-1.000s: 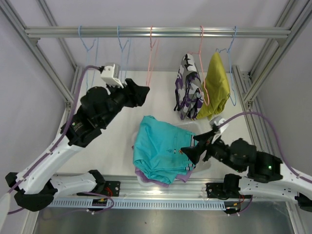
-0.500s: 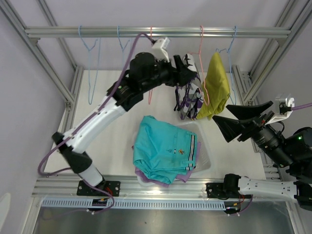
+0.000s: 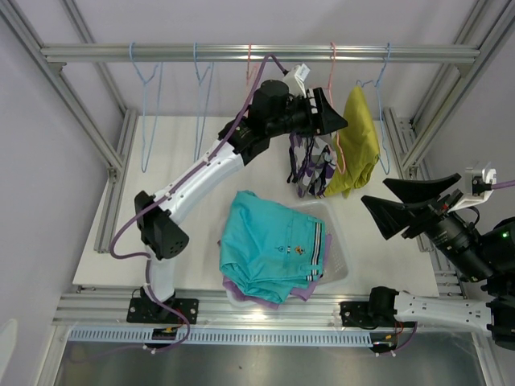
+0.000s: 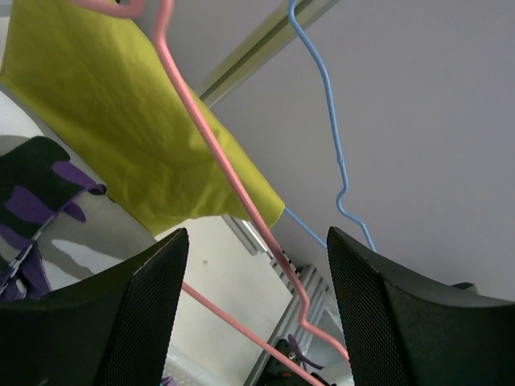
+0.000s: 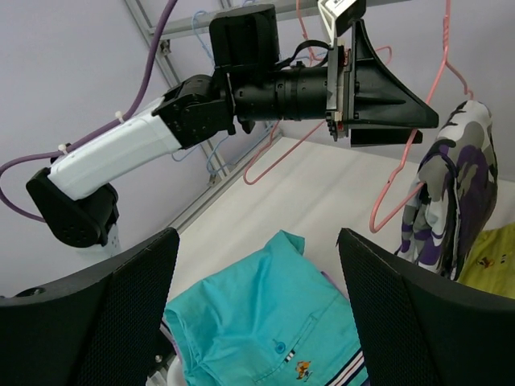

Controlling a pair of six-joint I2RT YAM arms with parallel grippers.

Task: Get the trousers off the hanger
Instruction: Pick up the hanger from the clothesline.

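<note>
Hanging at the table's (image 3: 193, 257) 1 o'clock, the purple-grey-white camouflage trousers (image 3: 310, 165) are draped on a pink hanger (image 4: 219, 149) under the top rail (image 3: 161, 53). The mustard yellow trousers (image 3: 360, 137) touch them on their 3 o'clock side, on a blue hanger (image 4: 331, 137). The left gripper (image 3: 336, 121) is up by the rail beside the camouflage pair, jaws apart. Its wrist view shows the pink wire in the gap between the fingers, but whether it touches them cannot be told. The right gripper (image 3: 374, 191) hovers at the table's 3 o'clock edge, jaws wide and empty, pointing toward 10 o'clock. The teal trousers (image 3: 269, 245) lie folded in a clear bin (image 3: 339, 269) at 6 o'clock, on top of the lilac trousers (image 3: 299, 292), of which only an edge shows. Two light-blue hangers (image 3: 147, 80) hang from the rail at 11 o'clock.
</note>
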